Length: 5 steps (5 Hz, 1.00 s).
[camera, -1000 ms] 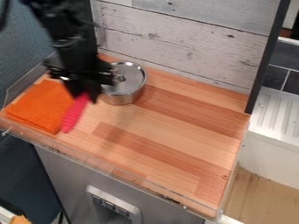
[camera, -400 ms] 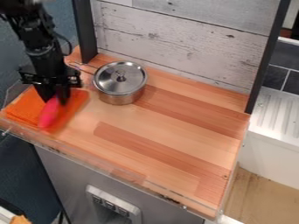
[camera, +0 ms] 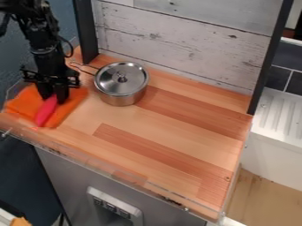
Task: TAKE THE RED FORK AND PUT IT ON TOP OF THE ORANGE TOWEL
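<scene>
Red fork [camera: 45, 111]: over the orange towel, slanted, lower end toward the counter's front edge, upper end right at the gripper. Can't tell if it's resting on the cloth or just above it.
Claw state: can't tell if the gripper [camera: 53, 99] is clamped on the fork or loose around it.
Gripper position: hanging straight down over the towel, at the fork's upper end.
Orange towel [camera: 20, 102]: flat at the counter's left end, under fork and gripper.
Arm [camera: 42, 42]: black, comes in from the upper left, drops to the gripper.
Pot [camera: 122, 99]: metal, right of the towel, near but apart. Lid [camera: 112, 82] on, knob [camera: 122, 79] up, wire handle [camera: 84, 68] pointing back-left, toward the arm.
Counter [camera: 177, 128]: wood, light and darker strips, clear rim [camera: 126, 175] along the front.
Back panel [camera: 189, 48]: pale weathered planks between two black posts.
Right side: white sink unit [camera: 274, 152] with grooved drainboard [camera: 280, 110], dark tiles [camera: 277, 78] behind.
Below counter: grey front [camera: 65, 170] with a button panel [camera: 112, 207].
</scene>
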{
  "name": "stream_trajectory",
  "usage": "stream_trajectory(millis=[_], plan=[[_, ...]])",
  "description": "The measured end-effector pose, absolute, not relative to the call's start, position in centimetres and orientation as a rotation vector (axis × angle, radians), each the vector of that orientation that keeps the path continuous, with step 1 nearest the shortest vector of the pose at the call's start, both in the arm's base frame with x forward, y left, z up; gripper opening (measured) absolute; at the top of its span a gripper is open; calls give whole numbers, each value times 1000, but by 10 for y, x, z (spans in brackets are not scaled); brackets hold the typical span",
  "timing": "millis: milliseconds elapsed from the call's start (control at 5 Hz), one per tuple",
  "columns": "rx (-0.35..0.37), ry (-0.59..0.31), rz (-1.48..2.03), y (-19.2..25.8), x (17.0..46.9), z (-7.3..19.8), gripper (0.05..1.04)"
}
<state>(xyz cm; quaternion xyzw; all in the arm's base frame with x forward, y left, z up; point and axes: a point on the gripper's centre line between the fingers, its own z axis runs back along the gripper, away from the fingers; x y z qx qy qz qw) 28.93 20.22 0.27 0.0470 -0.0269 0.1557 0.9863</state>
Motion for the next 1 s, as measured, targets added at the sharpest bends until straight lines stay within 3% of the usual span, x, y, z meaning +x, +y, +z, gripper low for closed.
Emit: stream_trajectory(millis=[200,600,800,1000], plan=[[101,-44,287,203,291,3,389],[49,-75,255,188,285,17,953],[44,-130,242,188,285,50,1010],[22,-126,219,182,282,59,1005]])
